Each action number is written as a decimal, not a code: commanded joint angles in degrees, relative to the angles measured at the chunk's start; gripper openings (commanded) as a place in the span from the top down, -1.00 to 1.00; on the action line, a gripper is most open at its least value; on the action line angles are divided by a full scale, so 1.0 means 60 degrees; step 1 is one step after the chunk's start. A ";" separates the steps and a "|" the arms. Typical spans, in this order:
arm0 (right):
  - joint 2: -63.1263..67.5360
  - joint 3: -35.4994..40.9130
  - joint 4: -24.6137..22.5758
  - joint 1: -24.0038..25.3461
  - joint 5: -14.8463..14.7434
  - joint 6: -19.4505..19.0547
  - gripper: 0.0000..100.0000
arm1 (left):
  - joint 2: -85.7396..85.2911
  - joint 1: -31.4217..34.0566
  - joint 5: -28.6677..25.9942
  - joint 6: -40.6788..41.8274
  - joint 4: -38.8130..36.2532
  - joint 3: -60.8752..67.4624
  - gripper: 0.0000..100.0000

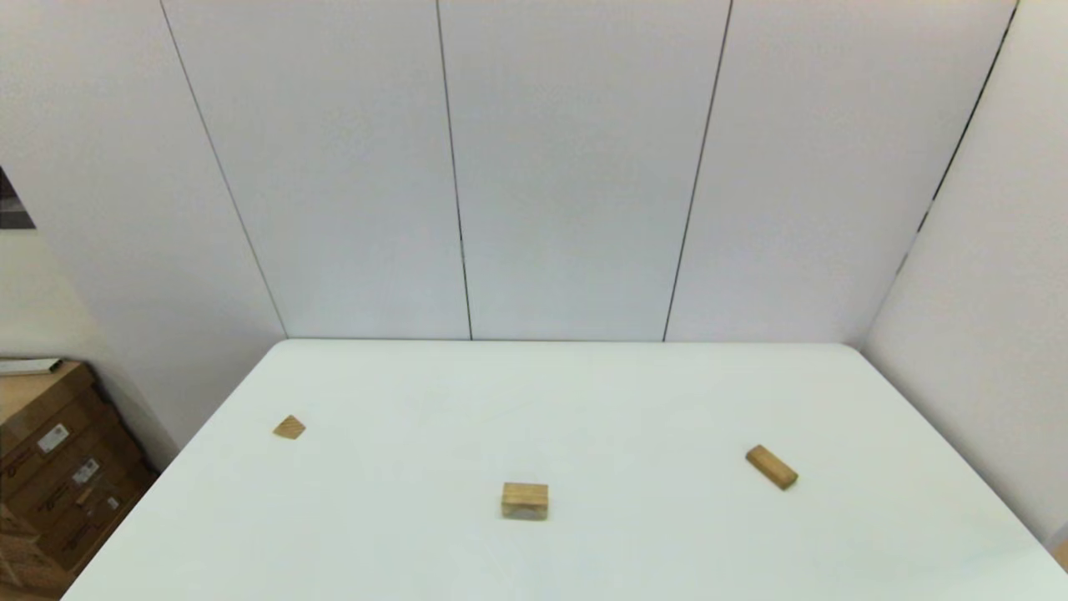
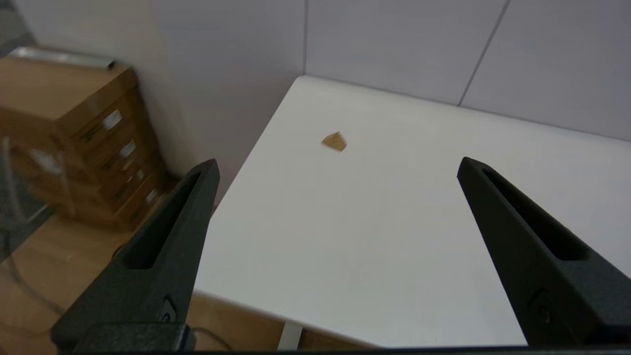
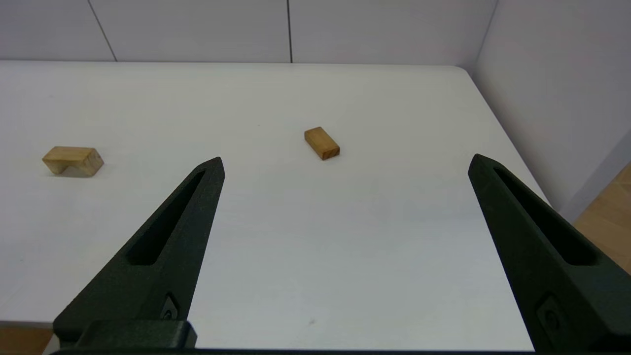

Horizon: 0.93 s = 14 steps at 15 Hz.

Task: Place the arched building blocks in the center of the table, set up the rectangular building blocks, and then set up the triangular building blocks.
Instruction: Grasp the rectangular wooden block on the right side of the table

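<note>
Blocks lay in three separate spots on the table (image 1: 584,401), and you could place them all by the arch block (image 1: 525,500), which sat near the table's middle toward the robot's side. Starting at the robot's left, you saw stacked cardboard boxes (image 1: 58,467) on the floor beyond the table's left edge. Well to the left of the arch block, and a little farther from the robot, the triangular wedge (image 1: 289,427) rested flat on the white top, close to the left edge. You had the left gripper (image 2: 337,165) back over the near left corner of the table, well short of the wedge (image 2: 334,141), its two black fingers (image 2: 167,236) spread wide with nothing between them. The arch block itself stood on its feet with the notch facing down, which the right wrist view showed most plainly (image 3: 73,160). Well to the right of the arch block, and slightly farther back, the rectangular bar (image 1: 772,467) lay flat on a broad face, turned at an angle to the table's edges. You had the right gripper (image 3: 345,165) over the near right part of the table, short of the bar (image 3: 322,143), its fingers (image 3: 172,236) also spread wide and holding nothing. Neither gripper touched any block.
</note>
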 commanded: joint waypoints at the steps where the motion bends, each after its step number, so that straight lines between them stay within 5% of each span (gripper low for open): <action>1: 0.0012 -0.0001 0.0008 0.0003 0.0002 -0.0002 -1.00 | -0.0634 -0.0395 -0.0072 0.0503 -0.0900 0.1212 -1.00; 7: 0.0012 -0.0001 0.0008 0.0003 0.0002 -0.0002 -1.00 | -0.2451 -0.0366 -0.1419 0.2437 -0.2496 0.4581 -1.00; 14: 0.0012 -0.0001 0.0008 0.0003 0.0002 -0.0002 -1.00 | -0.2641 -0.0366 -0.1991 0.1705 -0.3917 0.6031 -1.00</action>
